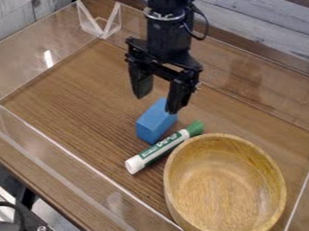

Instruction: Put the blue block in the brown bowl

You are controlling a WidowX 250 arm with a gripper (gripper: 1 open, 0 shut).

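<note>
**Open gripper poised over the blue block, pen lying alongside**

From my seat I see the blue block at the centre of the frame, resting on the wooden tabletop. Just beside it, to the lower right, lies a white-and-green marker pen; its middle sits right by the block's lower right corner, though I cannot tell whether the two actually touch. The pen runs diagonally from lower left to upper right. It is the one thing crowding the block, and it lies between the block and the brown bowl, which fills the lower right of the frame and sits close to the pen's lower side.

The gripper hangs straight down above the block, its two dark fingers spread wide, with nothing between them. The right fingertip overlaps the block's top edge in this view; I cannot tell if it touches.

The block is a small matte solid with flat faces and crisp edges. Its longer side seems to run from lower left to upper right, roughly parallel to the pen. The bowl is round, light wood with visible grain and a thick rim, and it looks empty. The tabletop is dark brown wood grain, walled by clear plastic panels that catch the light at upper left.
</note>
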